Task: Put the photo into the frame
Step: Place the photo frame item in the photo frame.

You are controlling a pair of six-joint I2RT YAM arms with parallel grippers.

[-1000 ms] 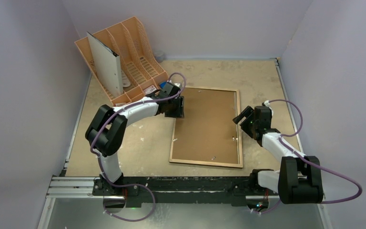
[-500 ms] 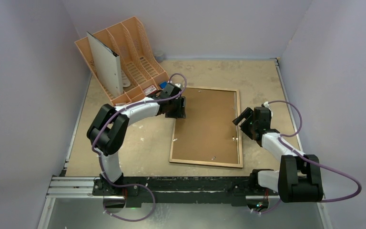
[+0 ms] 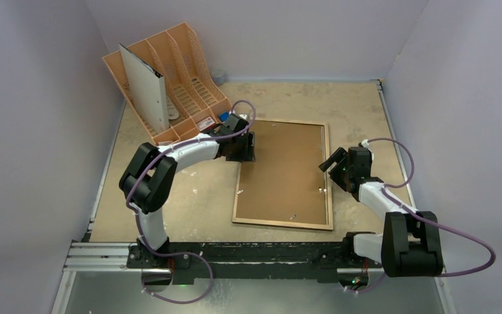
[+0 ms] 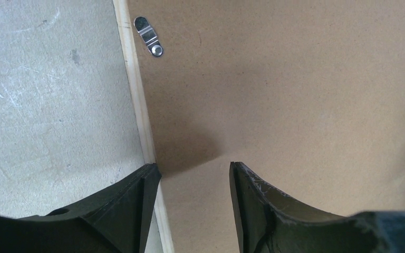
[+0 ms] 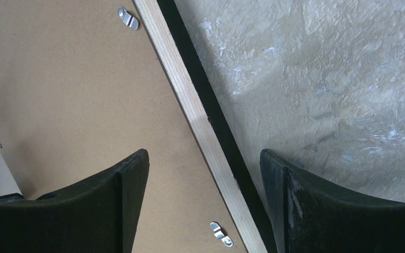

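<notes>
The frame [image 3: 330, 176] lies face down in the middle of the table, light wood rim up, with the brown backing board [image 3: 284, 170] set in it under small metal clips [image 4: 150, 38]. My left gripper [image 3: 245, 149] is open low over the frame's left rim [image 4: 137, 89], one finger on each side of it [image 4: 195, 166]. My right gripper [image 3: 330, 161] is open over the right rim [image 5: 190, 105], also with one finger on each side [image 5: 204, 153]. The photo's printed face shows in no view.
A peach file organizer [image 3: 196, 72] stands at the back left. A large white-grey sheet [image 3: 145, 88] stands upright in it; I cannot tell what it is. Purple walls close in the left, back and right sides. More clips [image 5: 220, 234] sit along the board's right edge.
Almost nothing. My right gripper has shifted very slightly toward the frame's right rim. The left gripper and the frame have stayed where they were.
</notes>
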